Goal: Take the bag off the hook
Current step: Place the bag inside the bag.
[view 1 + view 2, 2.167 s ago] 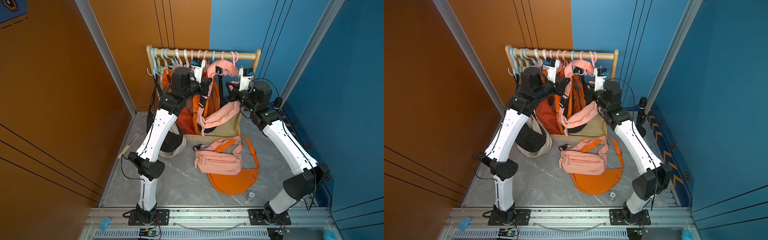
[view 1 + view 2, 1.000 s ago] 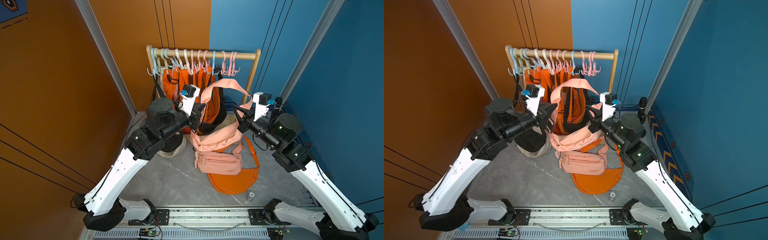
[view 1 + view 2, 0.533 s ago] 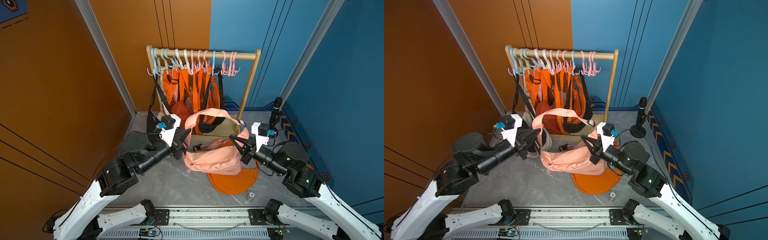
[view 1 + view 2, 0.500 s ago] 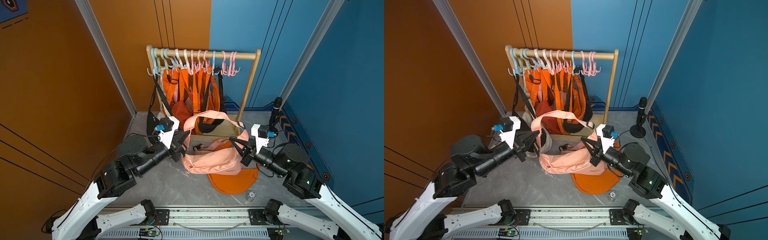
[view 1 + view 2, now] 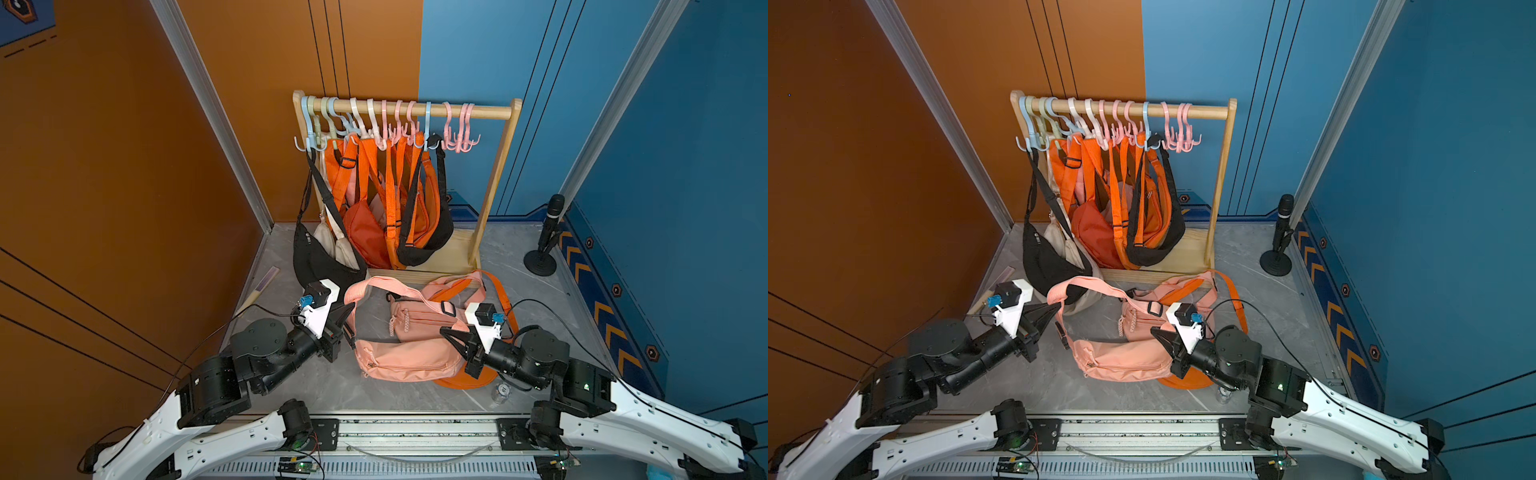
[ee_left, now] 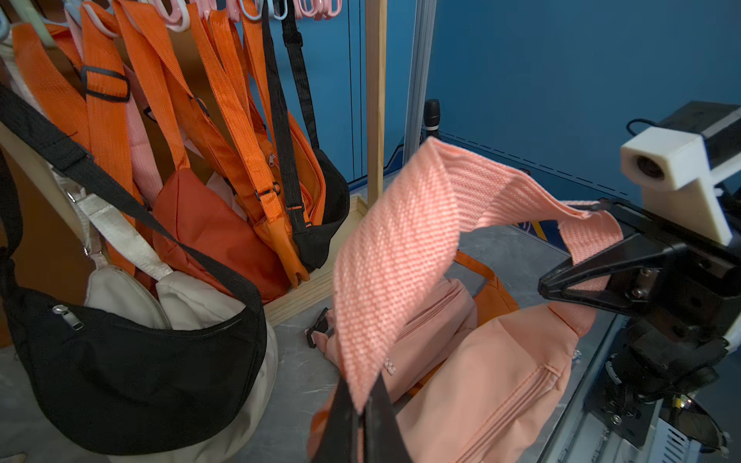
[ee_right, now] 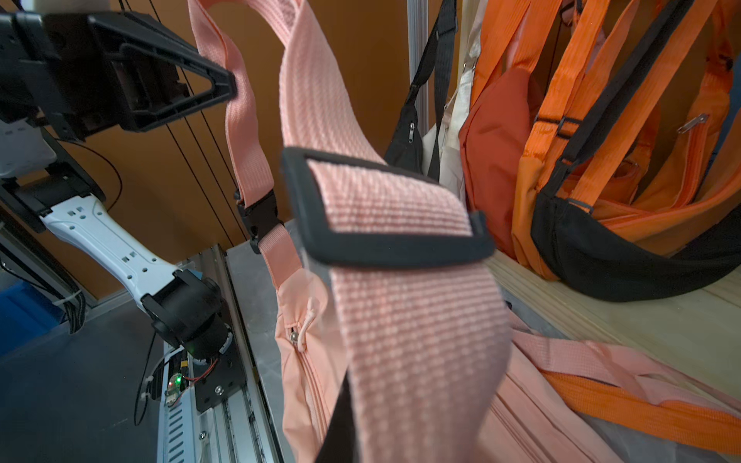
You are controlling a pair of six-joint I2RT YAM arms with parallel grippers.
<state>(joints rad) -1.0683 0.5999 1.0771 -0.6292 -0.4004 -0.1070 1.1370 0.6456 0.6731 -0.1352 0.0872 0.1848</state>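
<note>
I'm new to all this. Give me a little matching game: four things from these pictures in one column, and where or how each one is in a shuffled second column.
1. front pink bag
2. leftmost black bag
3. microphone
4. end pink hooks

A. standing by the blue wall
B. bare, nothing hanging
C. off the hooks, strap pinched by left gripper and right gripper
D. hanging from a pale blue hook

Pairs: 1-C, 2-D, 3-A, 4-B
</note>
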